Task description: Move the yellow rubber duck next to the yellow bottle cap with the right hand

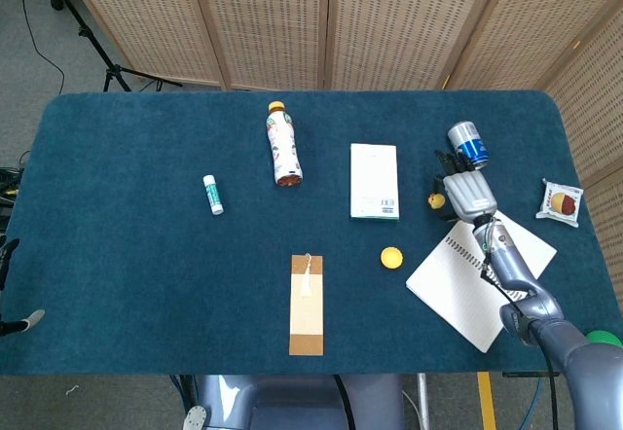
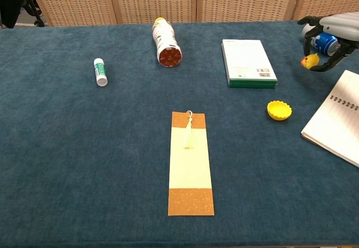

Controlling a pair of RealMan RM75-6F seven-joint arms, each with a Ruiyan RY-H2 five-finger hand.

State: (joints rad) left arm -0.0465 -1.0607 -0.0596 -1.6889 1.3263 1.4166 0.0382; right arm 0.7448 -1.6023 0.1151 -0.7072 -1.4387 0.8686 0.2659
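Holding: the right hand (image 2: 332, 28) pinches the duck (image 2: 309, 62) between its fingertips, clear of the surface (image 2: 84, 147); in the head view the hand (image 1: 465, 190) shows with the duck (image 1: 436, 197) at its left edge.
Duck: yellow, small, up in the air, well apart from the cap and on the far right side of it.
Cap: yellow, lying open side up on the surface (image 2: 279, 110), also seen from above (image 1: 391, 257); nothing touches it.
Left hand: only the head view shows it, at the far left edge.
Box: white with a green edge (image 2: 248, 63), flat, just behind the cap and a little to its left.
Notebook: spiral-bound, white pages (image 2: 336, 122), just right of the cap, lying at a slant; the right arm passes over it in the head view.
Can: blue and silver (image 1: 467, 143), on its side, far behind and right of the cap, close behind the right hand.
Bookmark: tan and cream strip with a tassel (image 2: 190, 161), left of the cap and nearer the robot.
Bottle: on its side (image 2: 166, 42), well left of the cap and further back, its yellow lid pointing away.
Tube: white and green (image 2: 100, 71), far left of the cap.
Packet: snack wrapper (image 1: 561, 201), far right of the cap near the surface's edge.
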